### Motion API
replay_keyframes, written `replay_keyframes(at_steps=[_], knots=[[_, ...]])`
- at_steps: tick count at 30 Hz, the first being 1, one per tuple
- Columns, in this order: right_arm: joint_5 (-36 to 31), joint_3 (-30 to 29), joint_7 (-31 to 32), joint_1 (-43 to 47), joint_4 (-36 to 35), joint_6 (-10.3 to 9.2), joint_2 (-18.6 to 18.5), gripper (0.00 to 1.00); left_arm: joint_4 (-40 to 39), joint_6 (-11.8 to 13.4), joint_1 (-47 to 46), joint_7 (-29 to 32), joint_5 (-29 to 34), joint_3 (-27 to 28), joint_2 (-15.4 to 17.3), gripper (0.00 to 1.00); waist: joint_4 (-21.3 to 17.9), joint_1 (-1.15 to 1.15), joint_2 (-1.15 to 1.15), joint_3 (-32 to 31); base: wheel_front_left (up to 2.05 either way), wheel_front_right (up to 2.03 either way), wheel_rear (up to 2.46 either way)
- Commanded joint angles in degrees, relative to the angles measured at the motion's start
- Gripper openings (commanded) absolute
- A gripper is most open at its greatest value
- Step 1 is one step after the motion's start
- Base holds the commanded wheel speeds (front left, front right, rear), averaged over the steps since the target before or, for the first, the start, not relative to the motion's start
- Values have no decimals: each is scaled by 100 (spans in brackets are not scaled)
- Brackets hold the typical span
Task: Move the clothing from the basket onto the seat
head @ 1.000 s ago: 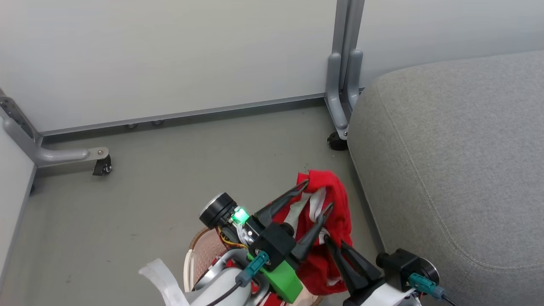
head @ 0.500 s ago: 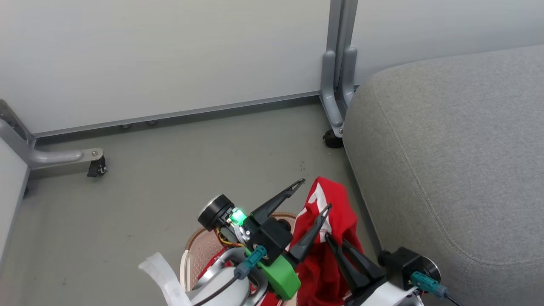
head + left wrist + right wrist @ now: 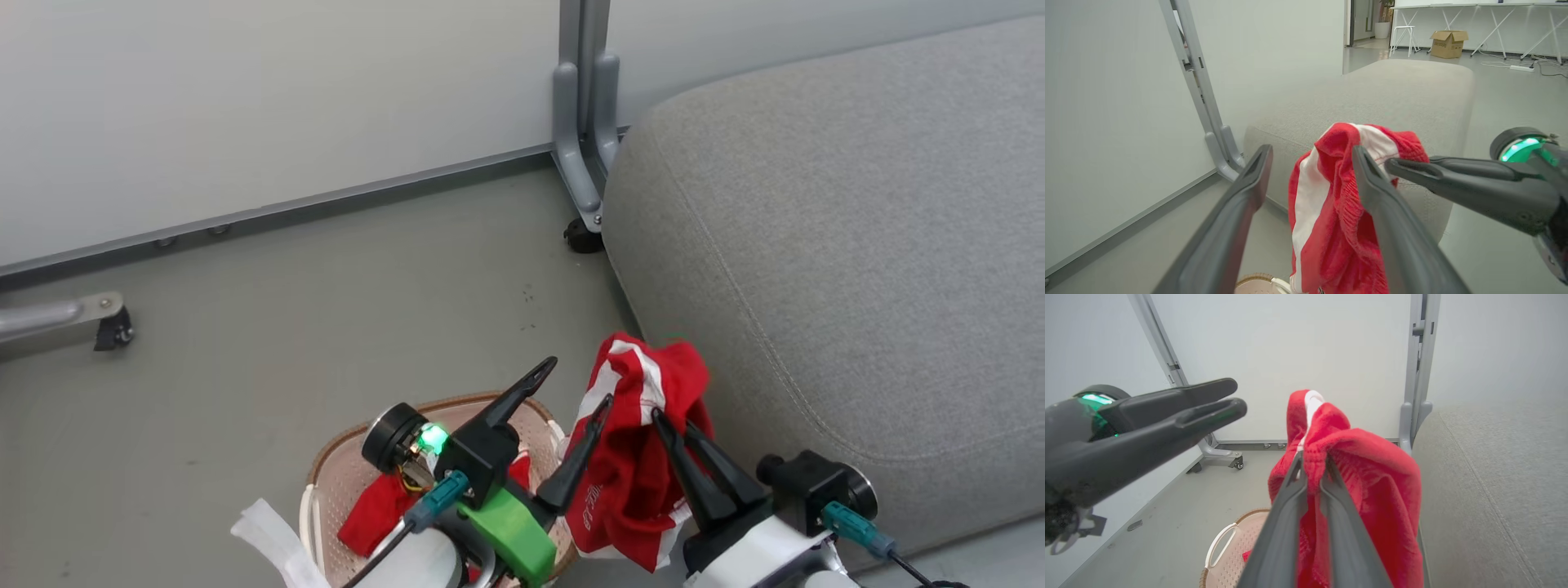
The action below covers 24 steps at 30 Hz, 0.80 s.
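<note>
While it hung from the right gripper (image 3: 671, 420), held garment (image 3: 637, 441): one red piece with white stripes, draped over the fingertips above the floor (image 3: 286, 310), between the basket (image 3: 457, 402) and the seat (image 3: 857, 245); it was close to the seat's near left edge, not lying on it.
right gripper: two fingers pressed together on a fold near the garment's top.
left gripper (image 3: 580, 380): two fingers spread wide with nothing between the pads, above the basket's far rim; its right finger stood just beside the hanging garment, and contact could not be told.
basket: one, on the floor left of the seat, with a brown rim, a cream perforated inside and two white handles in sight, the right one only in part.
cloth in basket (image 3: 375, 506): red, lying at the basket's left side, with a smaller red patch near its right side; whether that made one piece or two could not be told.
seat: one grey cushion, a stitched seam running along its rounded edge.
post (image 3: 581, 122): one grey upright against the pale wall, at the seat's far left corner, with one black caster (image 3: 581, 238) at its foot.
second foot (image 3: 57, 314): one grey bar with its own caster, on the floor at the far left.
</note>
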Motion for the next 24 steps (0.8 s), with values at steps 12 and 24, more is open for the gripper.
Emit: replay_keyframes(at_steps=[12,24], knots=[[-202,-559,-19,356,-629,-2,40,0,-44,-264,48,-139,90,-277,433,100,-1283,0,0,1016,0,0,0],[-42,-1714,-20,-391,-1133,-3,28,0,-386,-302,-344,-139,490,-492,659,100,-1411,0,0,2018,0,0,0]])
